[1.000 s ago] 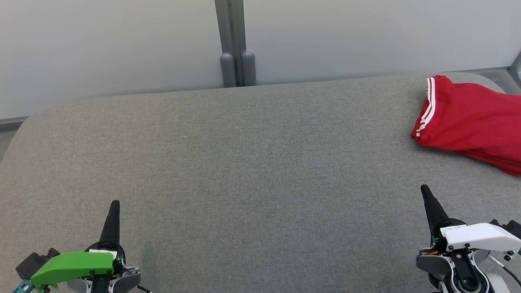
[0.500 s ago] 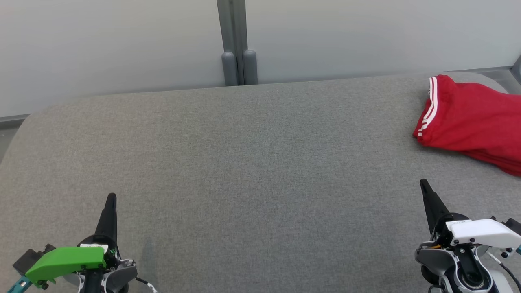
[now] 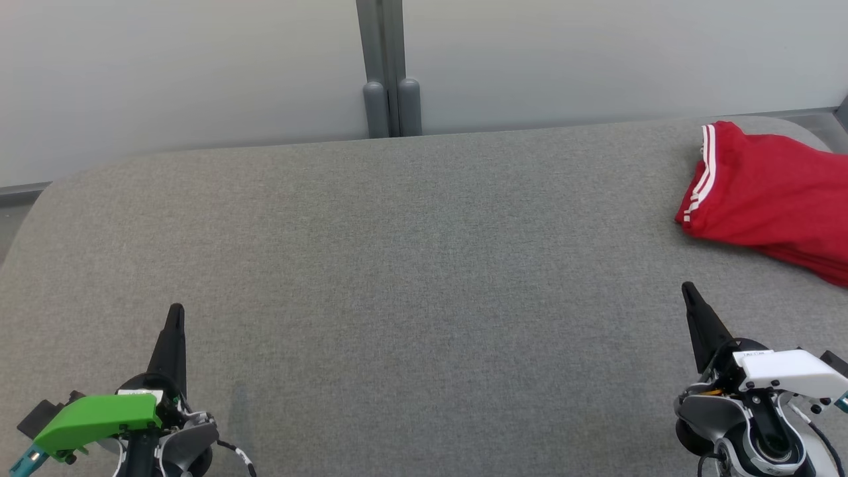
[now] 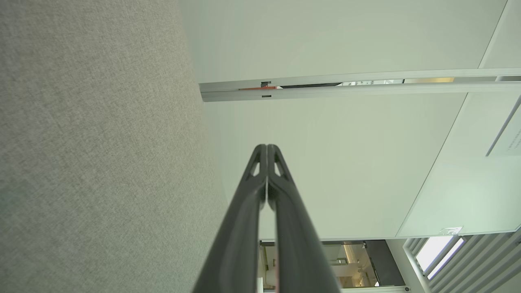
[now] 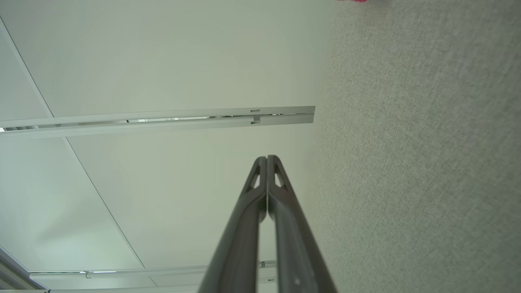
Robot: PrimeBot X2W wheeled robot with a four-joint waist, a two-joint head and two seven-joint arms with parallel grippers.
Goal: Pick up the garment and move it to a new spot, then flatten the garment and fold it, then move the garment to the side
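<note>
Head view: a red garment [image 3: 768, 199] lies at the far right of a grey table [image 3: 411, 252]. The left gripper [image 3: 175, 311] and right gripper [image 3: 688, 289] hover closed and empty, near corners.

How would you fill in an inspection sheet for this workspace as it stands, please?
Surface: grey fabric surface, smooth, with rounded far corners.
Job's things: red garment with white stripes, lying at the far right of the surface and cut off by the picture's edge; neither tool touches it.
Clutter: nothing seen.
Grippers: left tool shut and holding nothing, low at the near left; right tool shut and holding nothing, near right, short of the garment.
Cables: left wrist wire and right wrist wire, both close to the arms.
Surroundings: pale wall panels behind the surface, joined at a grey post.
</note>
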